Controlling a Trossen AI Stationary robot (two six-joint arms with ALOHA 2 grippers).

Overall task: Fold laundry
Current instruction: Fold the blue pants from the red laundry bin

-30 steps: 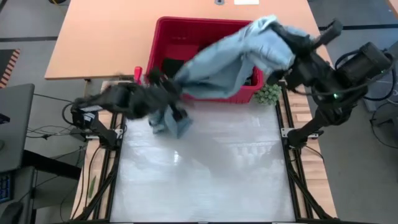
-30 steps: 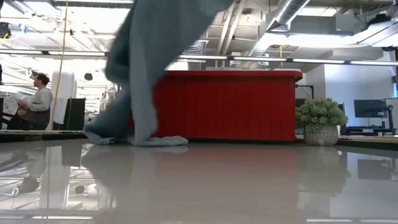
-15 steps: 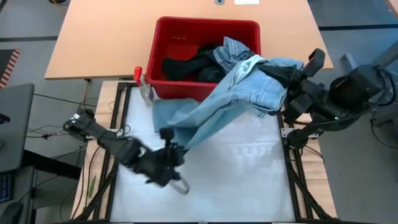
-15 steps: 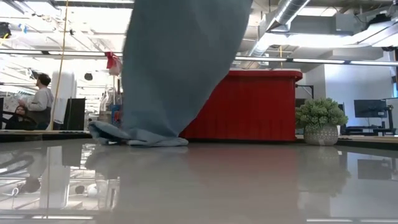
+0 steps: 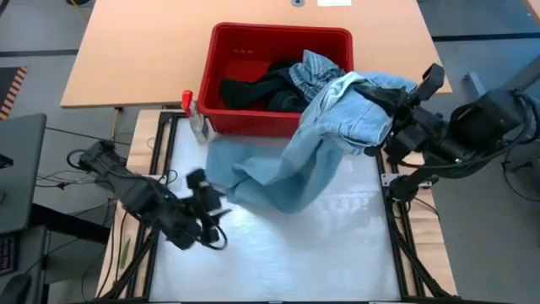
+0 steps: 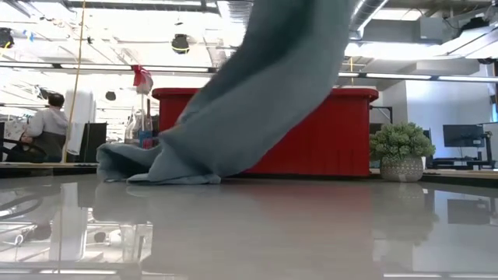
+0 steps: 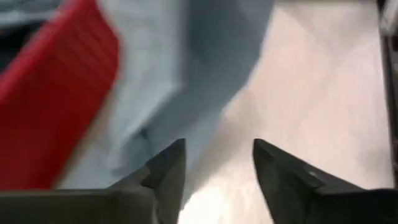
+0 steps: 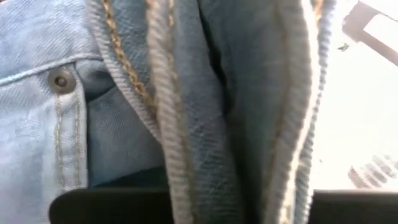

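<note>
A pair of light blue jeans (image 5: pixel 308 156) slopes from my right gripper (image 5: pixel 381 103), raised at the red basket's right corner, down to the table. In the low view the jeans (image 6: pixel 264 85) come down from above, and their leg ends (image 6: pixel 152 167) lie on the table top. My right gripper is shut on the jeans. My left gripper (image 5: pixel 211 204) stands open over the table's left side, just short of the leg ends; nothing lies between its fingers (image 7: pixel 168 174). A black garment (image 5: pixel 253 89) and a striped one (image 5: pixel 314 66) lie in the basket (image 5: pixel 245 38). My right gripper holds the jeans at their waist end (image 8: pixel 180 124), where seams and a rivet (image 8: pixel 60 79) fill the wrist view. The denim is pinched between the fingers. The waist is lifted clear; the legs slope down slack, and their ends (image 5: pixel 245 173) rest on the table.
The red basket (image 6: pixel 327 132) stands at the table's far edge, on a wooden table top (image 5: pixel 135 59). A small green fuzzy plant (image 6: pixel 401 148) sits to its right. The table's near half (image 5: pixel 287 253) is bare. People (image 6: pixel 48 124) are far off in the room.
My left gripper has gone from the basket's front toward the near edge and then left, sinking, and has opened and let go of the jeans' leg. The leg ends still lie on the table. My right gripper has drawn the waist a little toward the near edge and down.
</note>
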